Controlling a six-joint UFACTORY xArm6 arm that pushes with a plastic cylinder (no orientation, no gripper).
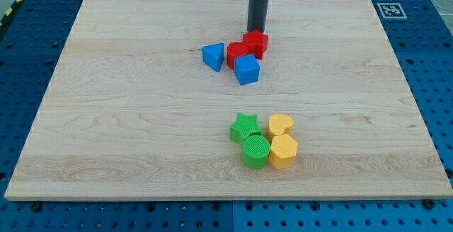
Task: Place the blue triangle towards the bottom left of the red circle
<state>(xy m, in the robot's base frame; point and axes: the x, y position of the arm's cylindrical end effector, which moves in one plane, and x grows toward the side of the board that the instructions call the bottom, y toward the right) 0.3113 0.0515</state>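
Observation:
The blue triangle (213,56) lies just left of the red circle (236,53), nearly touching it. A blue cube (247,70) touches the red circle at its lower right. A red star (256,43) sits at the circle's upper right. My tip (257,32) stands at the top edge of the red star, right of and above the blue triangle, with the dark rod rising to the view's top.
A cluster lies lower down in the middle: a green star (245,127), a green circle (255,151), a yellow heart (281,125) and a yellow hexagon (283,151). The wooden board (127,119) sits on a blue perforated table, with a marker tag (389,10) at the top right.

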